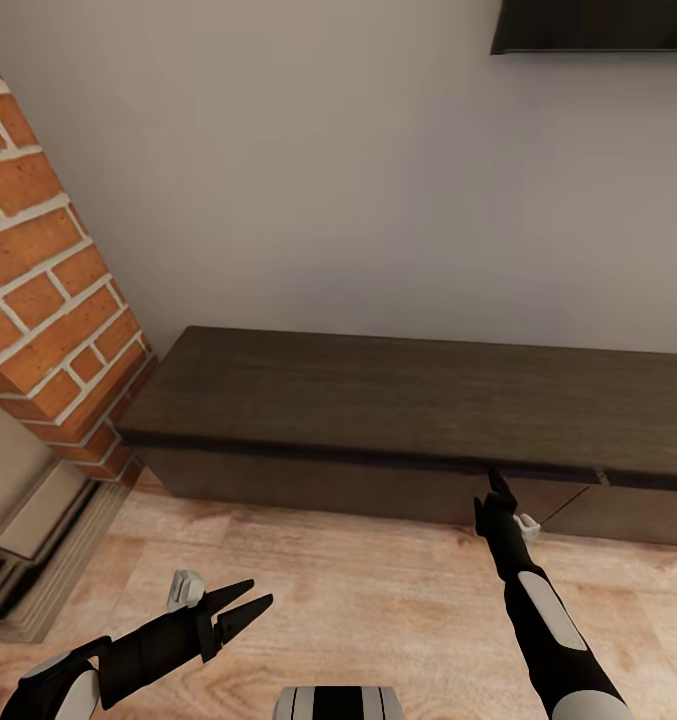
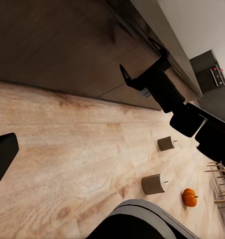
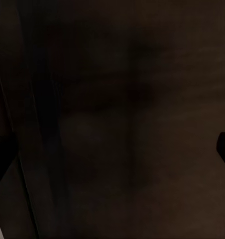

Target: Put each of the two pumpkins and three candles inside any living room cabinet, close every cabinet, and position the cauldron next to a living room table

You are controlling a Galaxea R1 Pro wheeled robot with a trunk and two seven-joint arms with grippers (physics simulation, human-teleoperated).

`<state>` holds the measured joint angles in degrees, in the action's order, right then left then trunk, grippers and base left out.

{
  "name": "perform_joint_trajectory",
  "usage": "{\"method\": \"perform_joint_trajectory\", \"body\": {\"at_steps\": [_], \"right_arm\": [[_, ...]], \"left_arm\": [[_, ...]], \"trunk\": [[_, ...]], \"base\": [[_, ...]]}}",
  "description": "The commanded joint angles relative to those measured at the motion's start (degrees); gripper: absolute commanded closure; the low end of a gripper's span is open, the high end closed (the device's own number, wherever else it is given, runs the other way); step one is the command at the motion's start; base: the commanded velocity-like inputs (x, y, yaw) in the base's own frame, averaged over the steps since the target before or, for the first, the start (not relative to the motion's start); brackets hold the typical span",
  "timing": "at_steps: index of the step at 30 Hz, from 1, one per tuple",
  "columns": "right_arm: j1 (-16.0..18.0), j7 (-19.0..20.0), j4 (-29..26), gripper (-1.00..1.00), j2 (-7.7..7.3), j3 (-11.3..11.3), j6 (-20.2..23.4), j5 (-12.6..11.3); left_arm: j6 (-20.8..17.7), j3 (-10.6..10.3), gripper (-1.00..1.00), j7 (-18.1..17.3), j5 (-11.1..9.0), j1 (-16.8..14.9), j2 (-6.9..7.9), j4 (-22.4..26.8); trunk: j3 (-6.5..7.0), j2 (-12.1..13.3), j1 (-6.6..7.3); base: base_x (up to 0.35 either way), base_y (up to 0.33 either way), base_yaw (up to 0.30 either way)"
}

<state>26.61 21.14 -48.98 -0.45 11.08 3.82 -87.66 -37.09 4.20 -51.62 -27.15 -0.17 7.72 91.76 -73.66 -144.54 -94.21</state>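
Right claw (image 1: 497, 488), fingers apart, is touching cabinet (image 1: 378, 400) front at lower right; left claw (image 1: 250, 603) is hanging apart over floor (image 1: 378, 600), lower left.

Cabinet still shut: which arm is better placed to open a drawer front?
Probably the right. The right gripper is up at the cabinet front, just under its top edge, near a seam between fronts. The left gripper hangs open, low over the floor, well short of it.
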Motion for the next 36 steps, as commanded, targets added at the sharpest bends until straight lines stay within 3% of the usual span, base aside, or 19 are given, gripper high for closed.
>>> {"method": "perform_joint_trajectory", "body": {"at_steps": [1,13,14,36], "right_arm": [[0.02,0.21,0.03,-1.00,0.01,0.08,0.40,-0.59],[0.02,0.21,-0.02,-1.00,0.01,0.13,0.40,-0.62],[0.02,0.21,-0.04,1.00,0.01,0.12,0.40,-0.60],[0.02,0.28,-0.06,1.00,0.01,0.16,0.32,-0.52]], "left_arm": [[-0.41,0.02,-1.00,-0.02,-0.30,-0.02,0.01,0.00],[-0.44,0.02,-1.00,-0.02,-0.36,0.00,0.00,0.00],[-0.44,0.02,-1.00,-0.03,-0.36,0.00,0.01,0.00],[-0.44,0.02,-1.00,-0.06,-0.36,-0.01,0.02,0.00]], "trunk": [[-0.04,-0.01,0.01],[-0.04,-0.01,0.01],[-0.04,-0.01,0.01],[-0.04,-0.01,0.01]], "base": [[0.018,0.000,0.000],[0.003,0.000,0.000],[0.000,0.000,0.000],[0.000,0.000,0.000]]}}
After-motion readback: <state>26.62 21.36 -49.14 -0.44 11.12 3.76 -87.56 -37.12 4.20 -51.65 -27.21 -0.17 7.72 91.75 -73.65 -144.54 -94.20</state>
